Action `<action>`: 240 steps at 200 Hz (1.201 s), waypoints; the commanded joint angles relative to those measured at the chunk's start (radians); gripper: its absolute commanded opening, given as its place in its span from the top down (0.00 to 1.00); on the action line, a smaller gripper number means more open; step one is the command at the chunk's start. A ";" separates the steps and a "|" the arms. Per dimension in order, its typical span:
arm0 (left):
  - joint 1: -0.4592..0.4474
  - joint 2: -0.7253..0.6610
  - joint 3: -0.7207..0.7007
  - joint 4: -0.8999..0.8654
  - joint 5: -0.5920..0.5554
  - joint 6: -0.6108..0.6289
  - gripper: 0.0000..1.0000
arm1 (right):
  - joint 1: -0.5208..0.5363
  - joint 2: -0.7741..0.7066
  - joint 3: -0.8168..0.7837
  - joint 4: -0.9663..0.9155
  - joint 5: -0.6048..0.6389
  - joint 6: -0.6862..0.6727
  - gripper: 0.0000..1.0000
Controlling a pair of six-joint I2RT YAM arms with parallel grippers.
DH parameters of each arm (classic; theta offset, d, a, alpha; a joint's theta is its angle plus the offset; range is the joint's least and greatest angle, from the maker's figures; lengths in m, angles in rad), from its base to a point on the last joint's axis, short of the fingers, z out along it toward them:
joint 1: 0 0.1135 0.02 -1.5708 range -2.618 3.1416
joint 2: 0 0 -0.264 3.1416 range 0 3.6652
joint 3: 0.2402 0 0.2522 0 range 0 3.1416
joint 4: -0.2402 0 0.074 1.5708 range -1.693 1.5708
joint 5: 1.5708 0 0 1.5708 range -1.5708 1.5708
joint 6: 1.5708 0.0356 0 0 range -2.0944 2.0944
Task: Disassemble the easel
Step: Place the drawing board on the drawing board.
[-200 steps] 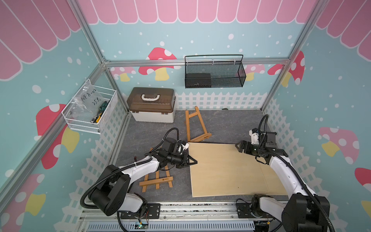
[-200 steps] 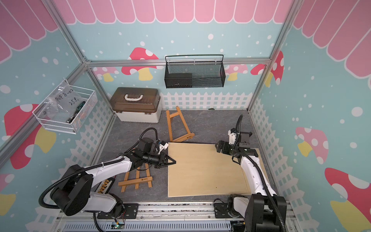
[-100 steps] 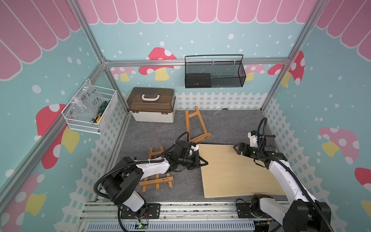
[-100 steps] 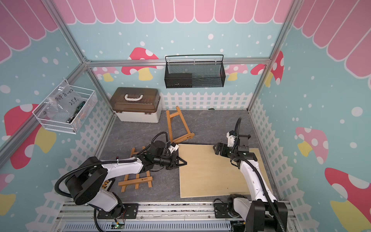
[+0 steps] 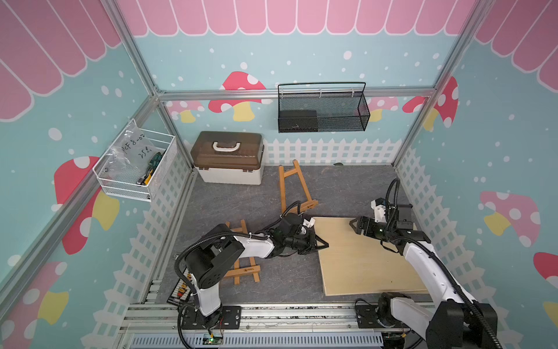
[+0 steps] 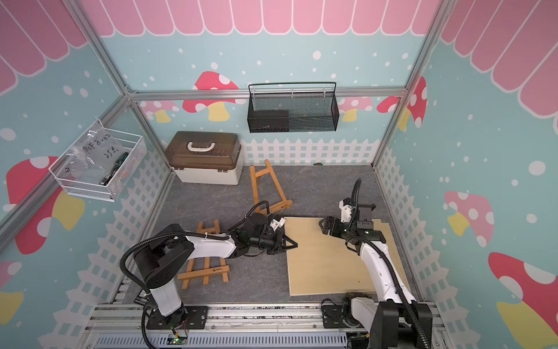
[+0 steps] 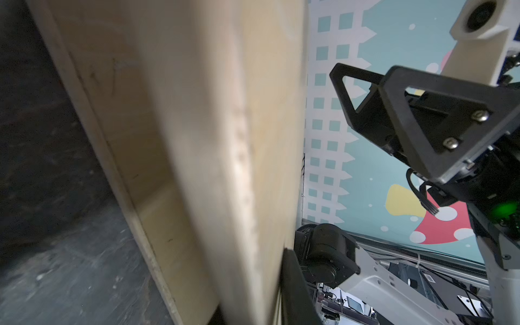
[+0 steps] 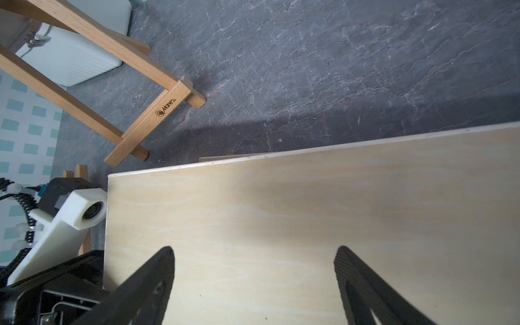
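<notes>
Both top views: board point(image 5: 356, 266) lies clear of far easel point(image 5: 294, 190) and near easel point(image 5: 246, 269); left claw point(image 5: 321, 243) pinches its edge.
Left wrist: board edge fills view.
Right wrist: right claw point(image 8: 254, 250) spread wide, empty, above board.
Remaining, probably: release board.

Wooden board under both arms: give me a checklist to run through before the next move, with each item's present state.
1. Left gripper jaws shut on the wooden board, at the edge nearest the left arm: ok.
2. Right gripper jaws open and empty, above the board's far part: ok.
3. The two grippers apart from each other: ok.
4. Far easel frame apart from the board's corner: ok, though close.
5. Near easel frame free of the left arm: cannot tell; the arm crosses over it.
6. Board lying flat on the table: cannot tell; a shadow runs along its far edge in the right wrist view.
</notes>
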 commanded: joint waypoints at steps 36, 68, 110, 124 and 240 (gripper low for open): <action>-0.019 0.106 0.061 -0.097 -0.099 0.081 1.00 | 0.008 -0.007 -0.005 0.033 0.010 0.003 0.08; -0.019 0.120 0.078 -0.126 -0.105 0.093 1.00 | 0.008 -0.002 0.002 0.031 0.010 0.002 0.08; -0.019 0.114 0.076 -0.184 -0.134 0.117 0.97 | 0.008 -0.001 0.004 0.034 0.011 0.001 0.08; -0.019 0.111 0.086 -0.220 -0.143 0.136 0.90 | 0.008 0.001 0.005 0.035 0.010 0.002 0.08; -0.019 0.126 0.170 -0.375 -0.188 0.240 0.61 | 0.008 -0.001 0.013 0.068 0.011 0.030 0.07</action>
